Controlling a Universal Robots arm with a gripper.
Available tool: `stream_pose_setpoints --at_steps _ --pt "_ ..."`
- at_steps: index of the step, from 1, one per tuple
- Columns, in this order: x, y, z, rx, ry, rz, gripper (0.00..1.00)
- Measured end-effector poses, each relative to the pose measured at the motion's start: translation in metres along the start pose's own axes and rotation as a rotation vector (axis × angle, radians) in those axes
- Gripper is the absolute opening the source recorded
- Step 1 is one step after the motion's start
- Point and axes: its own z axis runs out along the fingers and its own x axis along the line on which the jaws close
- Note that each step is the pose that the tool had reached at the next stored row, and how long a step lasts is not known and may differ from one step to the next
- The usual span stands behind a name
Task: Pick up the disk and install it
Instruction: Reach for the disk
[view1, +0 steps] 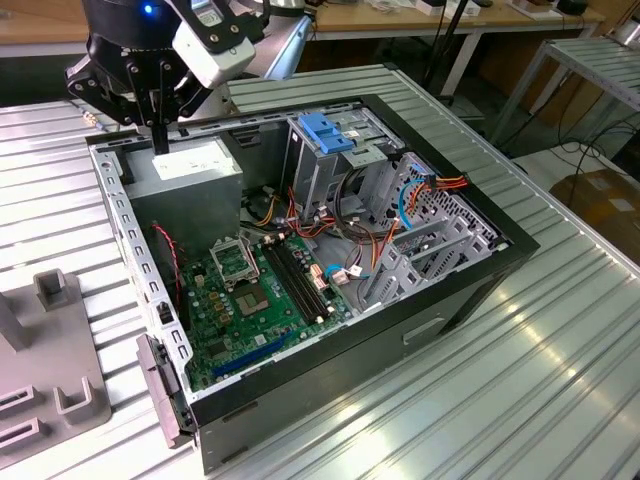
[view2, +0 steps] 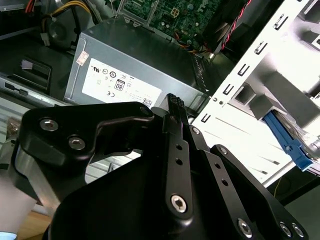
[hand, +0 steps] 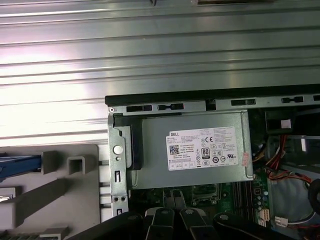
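Claw (view1: 160, 140) hangs pressed together and empty just above the power supply (view1: 190, 165). The disk (view2: 289, 141) lies off to its side, outside the case (view1: 470, 300), not yet picked up, so nothing's installed.

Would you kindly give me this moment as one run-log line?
gripper: shut, empty | position: over power supply in open case | disk: not picked up, outside case

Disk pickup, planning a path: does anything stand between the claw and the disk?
Yes. The claw is over the power supply; the computer case's side wall stands between it and the disk on the grey fixture outside.
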Motion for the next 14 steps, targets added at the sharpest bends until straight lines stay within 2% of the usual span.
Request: stream_pose_setpoints --at_steps 14 --pt "0.0113 -0.0008 -0.0003 0.0000 -0.0001 0.000 0.10"
